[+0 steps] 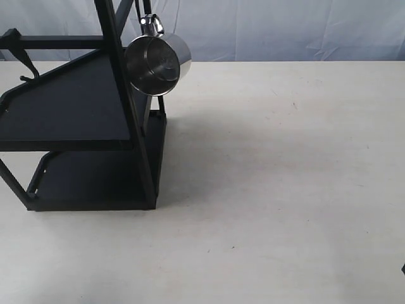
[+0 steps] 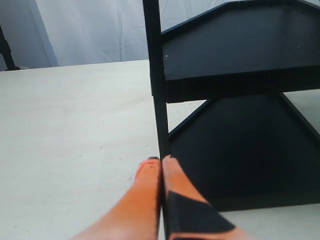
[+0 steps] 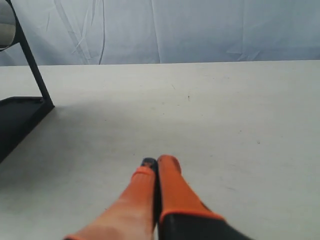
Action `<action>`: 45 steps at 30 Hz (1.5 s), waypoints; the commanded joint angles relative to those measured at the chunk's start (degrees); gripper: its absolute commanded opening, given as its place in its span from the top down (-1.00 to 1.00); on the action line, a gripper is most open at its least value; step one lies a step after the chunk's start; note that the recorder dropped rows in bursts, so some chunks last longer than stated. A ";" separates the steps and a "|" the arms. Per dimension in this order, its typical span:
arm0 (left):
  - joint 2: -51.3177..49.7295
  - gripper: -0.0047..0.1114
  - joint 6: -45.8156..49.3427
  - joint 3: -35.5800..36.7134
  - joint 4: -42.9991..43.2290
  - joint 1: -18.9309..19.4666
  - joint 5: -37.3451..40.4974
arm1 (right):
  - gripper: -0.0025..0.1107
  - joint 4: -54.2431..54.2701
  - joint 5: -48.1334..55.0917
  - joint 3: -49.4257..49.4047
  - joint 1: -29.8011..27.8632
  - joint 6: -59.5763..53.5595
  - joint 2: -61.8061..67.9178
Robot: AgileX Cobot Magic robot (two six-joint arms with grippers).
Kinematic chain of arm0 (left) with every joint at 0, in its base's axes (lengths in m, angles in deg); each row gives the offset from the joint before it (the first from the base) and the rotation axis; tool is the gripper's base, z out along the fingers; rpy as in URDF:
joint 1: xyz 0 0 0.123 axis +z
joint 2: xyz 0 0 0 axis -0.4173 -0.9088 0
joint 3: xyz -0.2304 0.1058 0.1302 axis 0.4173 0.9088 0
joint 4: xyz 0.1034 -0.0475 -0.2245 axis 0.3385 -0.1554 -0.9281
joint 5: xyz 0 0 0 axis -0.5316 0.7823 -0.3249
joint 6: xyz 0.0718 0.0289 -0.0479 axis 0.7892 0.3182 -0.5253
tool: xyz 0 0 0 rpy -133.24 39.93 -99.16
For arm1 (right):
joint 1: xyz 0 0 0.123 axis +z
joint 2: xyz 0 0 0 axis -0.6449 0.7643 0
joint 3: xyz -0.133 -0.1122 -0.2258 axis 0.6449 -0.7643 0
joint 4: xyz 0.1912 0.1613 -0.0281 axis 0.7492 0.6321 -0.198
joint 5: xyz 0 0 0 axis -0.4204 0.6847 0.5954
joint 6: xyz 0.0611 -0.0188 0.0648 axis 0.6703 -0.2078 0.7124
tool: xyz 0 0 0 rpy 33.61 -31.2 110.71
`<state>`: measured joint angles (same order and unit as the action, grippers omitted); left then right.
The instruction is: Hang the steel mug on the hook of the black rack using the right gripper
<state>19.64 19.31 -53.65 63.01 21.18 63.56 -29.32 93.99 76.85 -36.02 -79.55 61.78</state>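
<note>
The steel mug [image 1: 157, 63] hangs by its looped handle from the thin hook [image 1: 147, 9] on the black rack [image 1: 69, 107], tilted with its open mouth facing the exterior view. No gripper touches it. Neither arm shows in the exterior view. In the right wrist view my right gripper [image 3: 158, 162] is shut and empty, low over the bare table, well away from the rack [image 3: 20, 115]; a sliver of the mug [image 3: 6, 25] shows at that picture's edge. My left gripper [image 2: 161, 161] is also shut with nothing in it, pointing at a thin upright bar of the rack [image 2: 235, 55].
The pale table [image 1: 285, 177] stretches to the right of the rack and in front of it. A white cloth backdrop [image 1: 285, 28] closes the far side. The rack's lower tray [image 1: 95, 177] rests on the table.
</note>
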 commanded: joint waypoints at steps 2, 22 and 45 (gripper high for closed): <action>-0.25 0.92 -0.21 -0.09 0.12 -0.13 -0.47 | 0.97 -0.30 0.13 -0.27 -0.34 0.00 -0.27; -0.25 0.92 -0.21 -0.09 0.12 -0.13 -0.47 | 0.97 0.53 0.13 -0.27 -0.34 0.00 -0.27; -0.25 0.92 -0.21 -0.09 -0.12 -0.13 -0.47 | 0.97 1.39 0.13 -0.27 -0.34 0.00 -0.27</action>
<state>19.64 19.31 -53.65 63.01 21.18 63.56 -27.94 94.56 76.80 -36.02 -79.55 61.78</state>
